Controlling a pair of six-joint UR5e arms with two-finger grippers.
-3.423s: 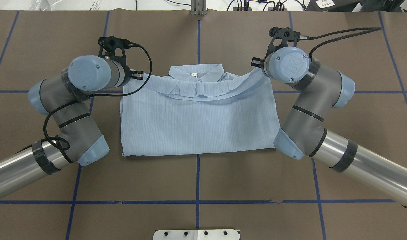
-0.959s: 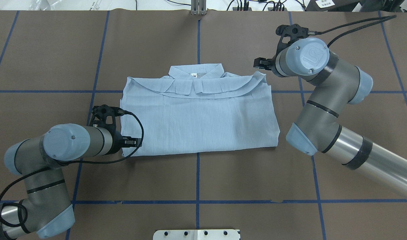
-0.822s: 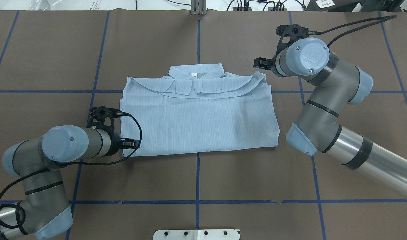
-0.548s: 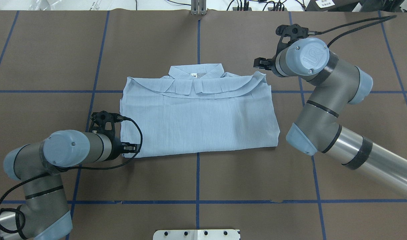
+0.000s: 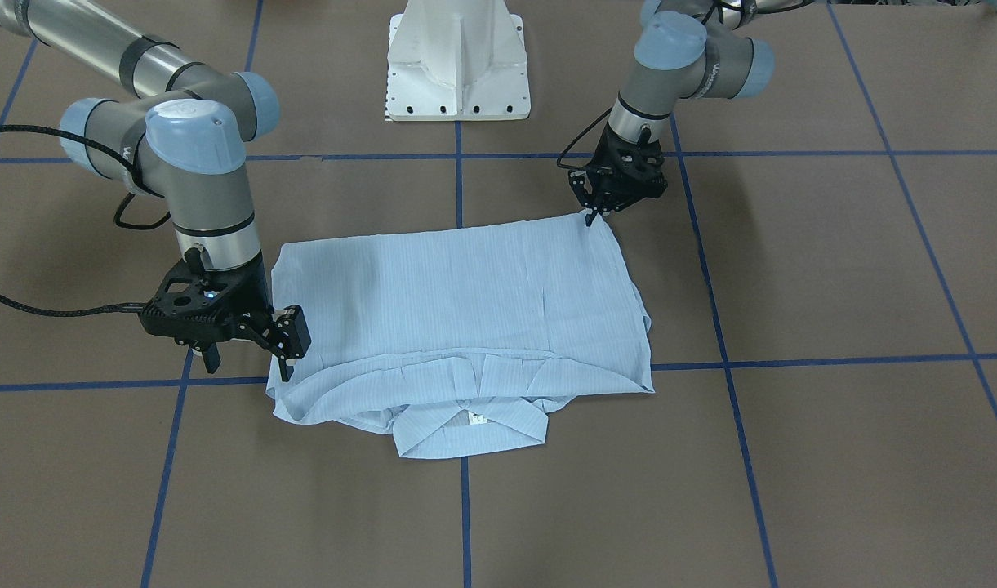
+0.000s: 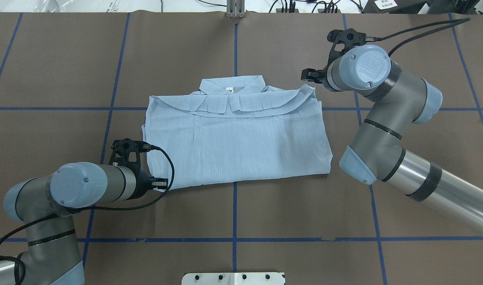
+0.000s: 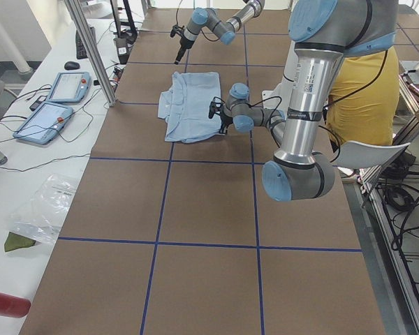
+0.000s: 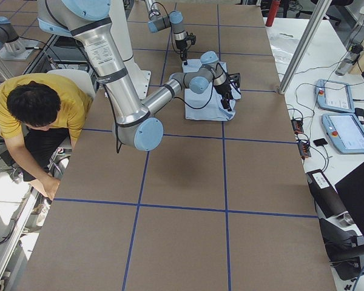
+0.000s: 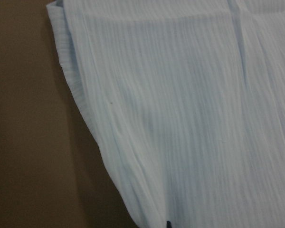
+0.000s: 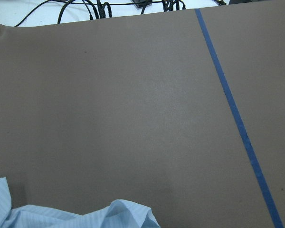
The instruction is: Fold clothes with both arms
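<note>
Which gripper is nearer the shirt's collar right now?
Right. The right gripper sits off the shoulder corner beside the collar; the left gripper is at the diagonally opposite hem corner.

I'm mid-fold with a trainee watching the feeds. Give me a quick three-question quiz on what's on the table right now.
1. True or false: the shirt has its collar on the side away from the robot's base.
2. Which end effector is at a shirt corner on the base's side? A) left B) right C) neither
3. Fill in: the grid lines on the table are ___.
Key: 1 true; 2 A, the left end effector; 3 blue.
</note>
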